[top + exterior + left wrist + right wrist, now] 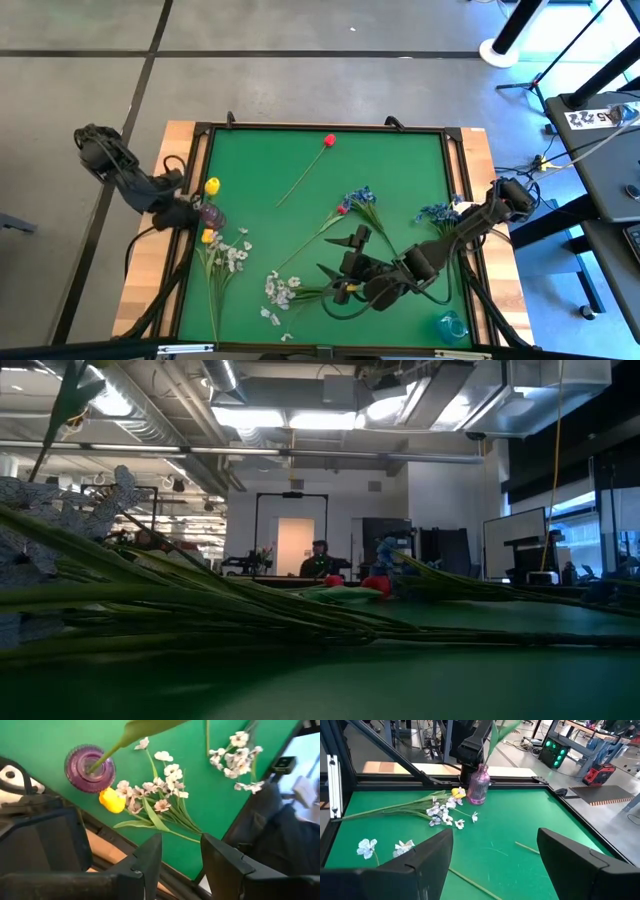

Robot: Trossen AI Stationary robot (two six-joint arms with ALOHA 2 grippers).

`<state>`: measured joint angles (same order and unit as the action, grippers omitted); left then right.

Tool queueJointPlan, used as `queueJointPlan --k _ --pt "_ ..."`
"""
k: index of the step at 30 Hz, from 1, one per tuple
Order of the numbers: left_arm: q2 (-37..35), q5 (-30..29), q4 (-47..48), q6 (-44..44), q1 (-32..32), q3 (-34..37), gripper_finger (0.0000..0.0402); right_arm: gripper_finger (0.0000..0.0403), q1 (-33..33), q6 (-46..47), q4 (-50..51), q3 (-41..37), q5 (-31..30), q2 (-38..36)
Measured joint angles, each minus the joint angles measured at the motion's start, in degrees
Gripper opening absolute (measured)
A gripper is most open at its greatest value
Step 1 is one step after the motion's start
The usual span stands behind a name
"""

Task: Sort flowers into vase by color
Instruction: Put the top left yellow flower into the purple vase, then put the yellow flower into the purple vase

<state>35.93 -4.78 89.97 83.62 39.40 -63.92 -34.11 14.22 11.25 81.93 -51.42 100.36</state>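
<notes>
A small purple glass vase (210,214) (90,768) (479,785) stands near the table's left edge with one yellow tulip (212,185) standing in it by its stem. A second yellow tulip (207,236) (112,800) lies on the mat beside white sprays (235,255) (160,790). More white blossoms (280,290) lie near the front. Two red tulips (330,140) (342,210) and blue sprays (360,197) (440,212) lie flat. My left gripper (188,212) (180,855) is open, just left of the vase. My right gripper (340,255) (495,865) is open wide above the mat's front middle.
A small teal glass vase (452,325) stands at the mat's front right corner. A raised black frame (320,127) borders the green mat. In the low view, stems (200,610) lie close in front, and a person (318,560) is in the room far behind.
</notes>
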Motion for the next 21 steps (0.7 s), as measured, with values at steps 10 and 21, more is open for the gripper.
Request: queueJointPlan --k 10,21 --pt "19.21 9.67 -1.66 7.90 2.28 0.00 0.0130 0.0289 0.00 -1.12 5.71 0.00 0.00 -0.02" --pt "36.38 8.43 -11.37 18.02 7.48 2.77 0.0168 0.0289 0.24 -4.77 13.09 0.00 0.00 -0.02"
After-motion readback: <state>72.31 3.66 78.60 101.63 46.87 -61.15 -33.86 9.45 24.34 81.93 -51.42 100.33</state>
